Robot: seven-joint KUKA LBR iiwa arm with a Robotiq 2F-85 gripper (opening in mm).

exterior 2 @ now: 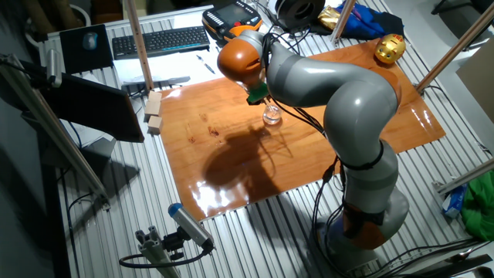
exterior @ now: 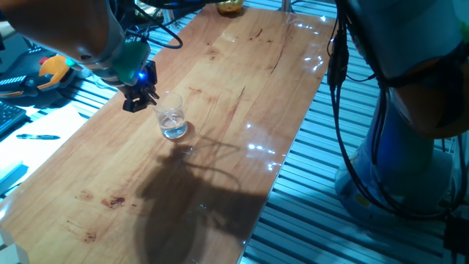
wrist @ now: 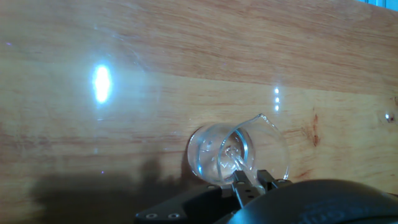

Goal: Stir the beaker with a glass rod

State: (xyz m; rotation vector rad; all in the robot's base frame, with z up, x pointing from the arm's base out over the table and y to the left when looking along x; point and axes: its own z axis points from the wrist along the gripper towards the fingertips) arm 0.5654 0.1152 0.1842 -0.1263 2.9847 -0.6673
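Note:
The beaker [exterior: 173, 119] is a small clear glass cup that stands upright on the wooden table [exterior: 234, 88], with a little clear liquid in it. It also shows in the other fixed view [exterior 2: 272, 116] and in the hand view [wrist: 214, 155]. My gripper [exterior: 141, 97] hangs just left of and above the beaker's rim. It is shut on the glass rod [wrist: 231, 158], a thin clear stick that slants from my fingertips [wrist: 241, 182] down into the beaker. The rod is barely visible in the fixed views.
Two small wooden blocks [exterior 2: 154, 113] lie at the table's left edge. A keyboard [exterior 2: 160, 40] and a golden object [exterior 2: 390, 49] lie at the far side. A yellow object [exterior: 229, 6] sits at the table's far end. An orange-and-black tool [exterior: 51, 70] lies off the table.

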